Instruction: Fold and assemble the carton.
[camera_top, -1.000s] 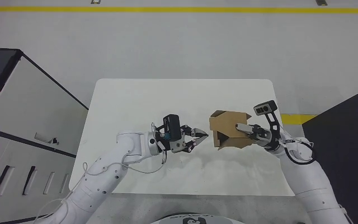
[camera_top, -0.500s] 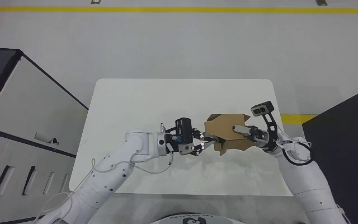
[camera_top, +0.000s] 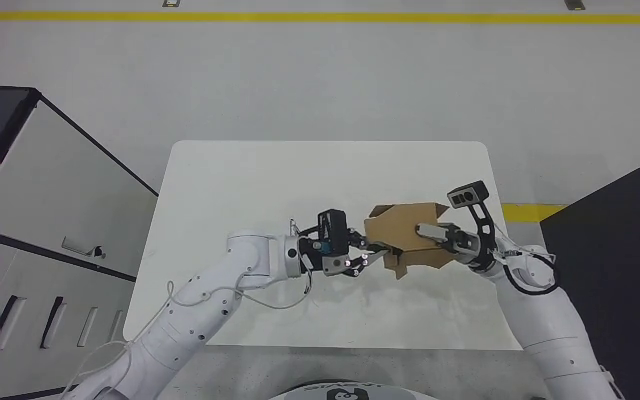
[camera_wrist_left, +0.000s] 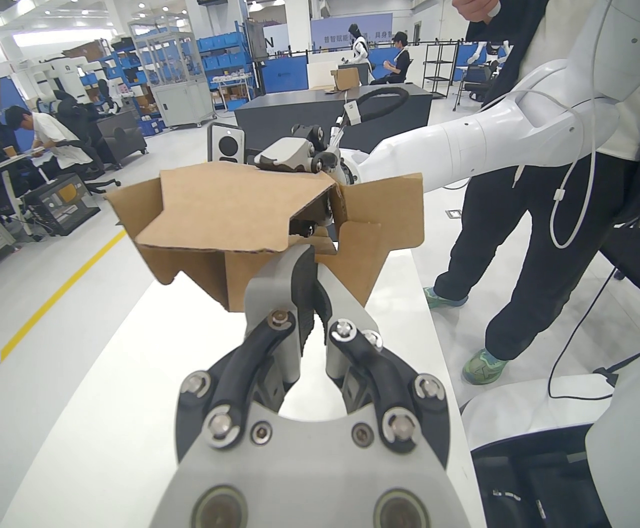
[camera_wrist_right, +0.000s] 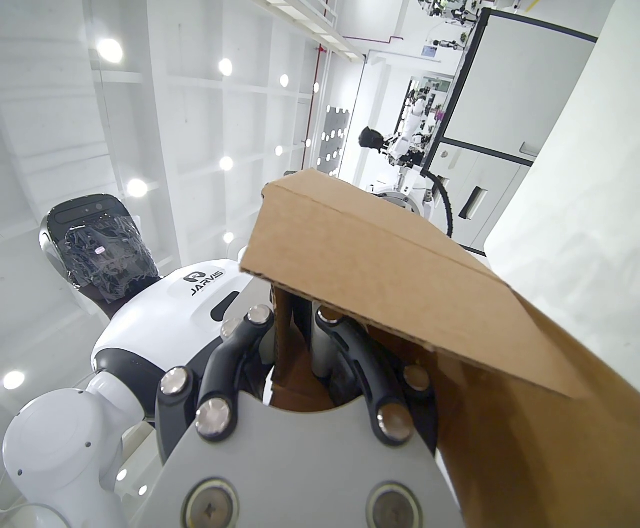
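The white table (camera_top: 250, 180) is taken first: the work is carried out over its right half, about midway between the far edge and the near edge. There the brown carton (camera_top: 410, 235) is found, close to the right edge, and it cannot be told whether its lower side rests on the surface or is held just above it. The body of the carton is already opened out from flat, so that walls and a hollow inside are seen, and this part of the task is judged to be done. The end turned toward the middle of the table is not closed: its flaps (camera_wrist_left: 385, 220) stand out at different angles, and none is seen to be tucked in or locked. The other end is hidden, so its state cannot be given. The right gripper (camera_wrist_right: 295, 320) is closed on a wall of the carton, with the cardboard clamped between its fingers, and by this grip the carton is kept in place. The left gripper (camera_wrist_left: 302, 260) is closed almost fully, with nothing seen between its fingers, and its tips are set at the open end, against the flaps. It is judged that the folding of these flaps, one over another, and the locking of the end are left to do.
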